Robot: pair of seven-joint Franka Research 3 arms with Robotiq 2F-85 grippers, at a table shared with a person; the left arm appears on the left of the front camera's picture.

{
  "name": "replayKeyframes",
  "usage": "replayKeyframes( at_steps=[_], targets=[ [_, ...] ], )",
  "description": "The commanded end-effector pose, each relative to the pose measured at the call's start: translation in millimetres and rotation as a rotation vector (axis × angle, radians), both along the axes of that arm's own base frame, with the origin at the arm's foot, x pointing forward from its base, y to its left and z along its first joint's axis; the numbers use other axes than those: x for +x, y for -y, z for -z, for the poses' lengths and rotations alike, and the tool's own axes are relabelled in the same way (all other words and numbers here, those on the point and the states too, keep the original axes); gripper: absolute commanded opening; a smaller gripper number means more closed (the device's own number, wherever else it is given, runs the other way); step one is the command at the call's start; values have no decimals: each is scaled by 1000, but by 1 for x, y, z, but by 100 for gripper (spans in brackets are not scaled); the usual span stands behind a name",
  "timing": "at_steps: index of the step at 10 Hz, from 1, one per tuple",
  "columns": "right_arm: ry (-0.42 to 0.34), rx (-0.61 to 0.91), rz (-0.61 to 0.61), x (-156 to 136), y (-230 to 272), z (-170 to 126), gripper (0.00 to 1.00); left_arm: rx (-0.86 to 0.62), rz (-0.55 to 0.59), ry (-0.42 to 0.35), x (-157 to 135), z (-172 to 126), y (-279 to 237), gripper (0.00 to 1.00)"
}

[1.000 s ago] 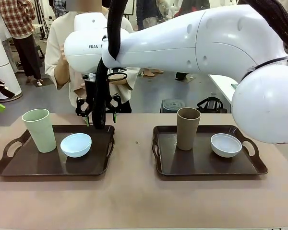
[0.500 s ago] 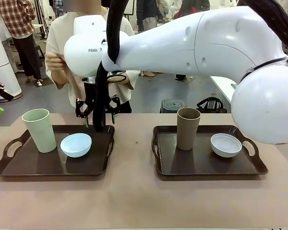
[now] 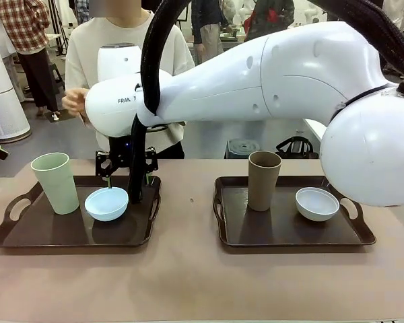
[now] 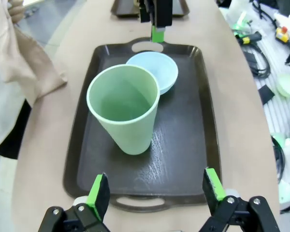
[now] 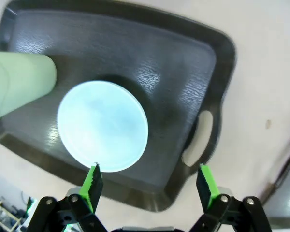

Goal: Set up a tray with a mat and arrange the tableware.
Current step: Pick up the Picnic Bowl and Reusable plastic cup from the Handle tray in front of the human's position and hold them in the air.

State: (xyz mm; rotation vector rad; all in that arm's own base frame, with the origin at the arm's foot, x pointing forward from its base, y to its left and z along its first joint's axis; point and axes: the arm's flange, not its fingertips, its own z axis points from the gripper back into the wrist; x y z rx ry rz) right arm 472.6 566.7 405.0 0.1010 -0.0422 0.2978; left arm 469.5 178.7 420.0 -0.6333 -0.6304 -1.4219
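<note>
Your right gripper (image 3: 128,178) hangs wide open and empty above the light blue bowl (image 3: 106,203), which sits on the left tray (image 3: 54,227) just beside the green cup (image 3: 55,182). One finger lines up with the bowl's rim, the other is over bare tray toward the handle. Your left gripper (image 4: 155,186), also wide and empty, has the cup between it and the bowl, so the right looks better placed.

Front view faces the person (image 3: 83,57); both wrist views overlook one tray (image 4: 183,140).
</note>
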Motion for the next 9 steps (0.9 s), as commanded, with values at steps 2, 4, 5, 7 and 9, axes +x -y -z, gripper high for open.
replayKeyframes(
  at_steps=[2, 4, 5, 7, 9],
  targets=[
    [26, -1, 20, -3, -5, 17, 100, -107, 38, 3, 21, 21, -13, 100],
    [3, -17, 16, -2, -6, 31, 100, -167, 47, -4, 27, 40, -15, 100],
    [-2, -17, 7, -2, -8, 37, 100, -168, 35, -5, 28, 47, -9, 100],
    [3, -13, -12, -5, -11, 46, 100, -176, -2, 19, 33, 65, -9, 100],
    [-13, -11, -24, -5, -12, 53, 100, -165, -58, 45, 39, 78, 8, 100]
  ],
)
